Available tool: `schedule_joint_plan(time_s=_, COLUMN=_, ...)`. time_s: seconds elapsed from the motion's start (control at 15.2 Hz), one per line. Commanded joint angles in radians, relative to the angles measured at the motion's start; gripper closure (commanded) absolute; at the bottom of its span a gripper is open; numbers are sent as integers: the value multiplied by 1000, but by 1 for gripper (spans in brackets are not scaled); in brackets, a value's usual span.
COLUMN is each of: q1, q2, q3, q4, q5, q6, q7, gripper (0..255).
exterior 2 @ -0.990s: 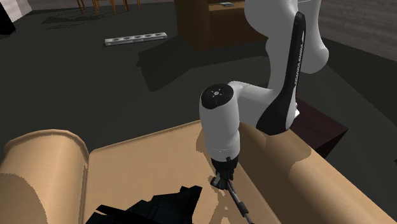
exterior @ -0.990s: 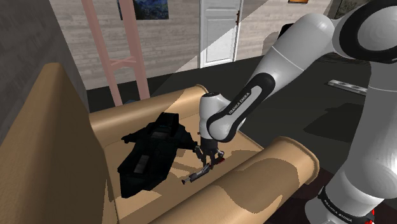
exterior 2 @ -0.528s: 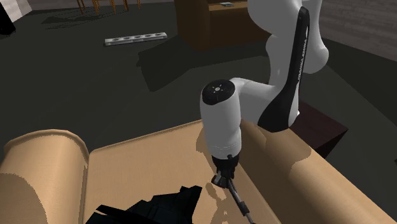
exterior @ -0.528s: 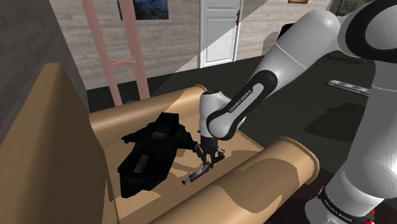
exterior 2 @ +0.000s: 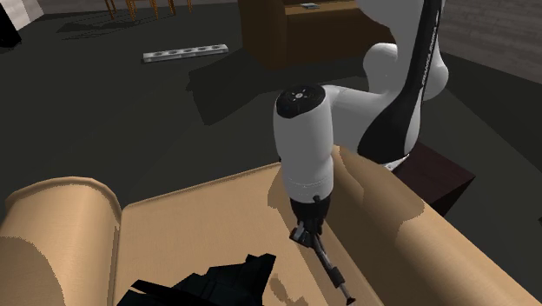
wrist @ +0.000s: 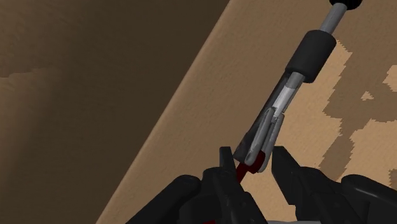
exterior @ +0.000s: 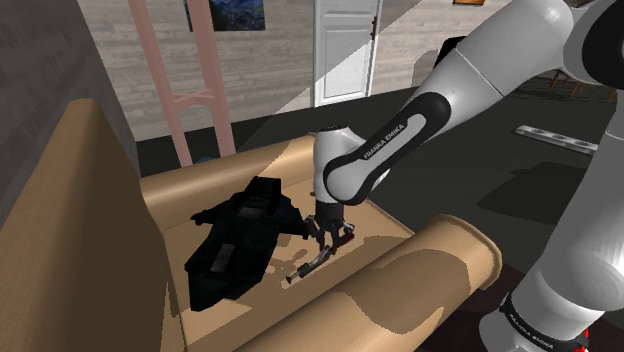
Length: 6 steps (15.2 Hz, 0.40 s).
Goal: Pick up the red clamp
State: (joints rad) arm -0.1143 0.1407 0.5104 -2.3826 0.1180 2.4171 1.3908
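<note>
**A:** One end only, that is my worry; the gripper (wrist: 251,163) is clamped on the red end of the clamp (wrist: 278,105), and the rest of it, the grey bar and the black handle, sticks out far beyond the fingers (wrist: 291,175).

**B:** Where is it, then?

**A:** Over the seat of the tan sofa (exterior: 100,250), slanting down from the gripper, between the black heap (exterior: 232,248) and the armrest (exterior: 450,255); the heap may be a bag or a coat, I cannot tell which; nor can I tell whether the clamp's far tip touches the cushion or hangs just above it.

**B:** So what goes wrong?

**A:** Much of the weight sits far from the grip, I would guess; the bar could sag and turn between the fingers; the small red part offers little to hold on to; a quick lift or a jerk might pull it loose and drop it on the cushion.

**B:** And the heap?

**A:** Near enough to matter; if the arm (exterior: 400,140) swings that way, the long end could catch in it and be levered out of the grip; the armrest could knock it just as well.

**B:** The cure?

**A:** Straight up and slowly, I think, with the wrist steady; no turning until the far end hangs well above cushion and heap.
</note>
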Motion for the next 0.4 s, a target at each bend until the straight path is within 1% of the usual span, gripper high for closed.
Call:
schedule_joint_plan(time_s=0.0, q1=-4, q2=-26, q3=4, q4=4, q5=15, q6=-28, q7=-8, gripper=255)
schedule_joint_plan(time_s=0.2, q1=-8, q2=-62, q3=7, q4=12, q5=34, q6=-69, q7=-18, gripper=255)
schedule_joint_plan(time_s=0.33, q1=-8, q2=-64, q3=7, q4=13, q5=35, q6=-72, q7=-19, gripper=255)
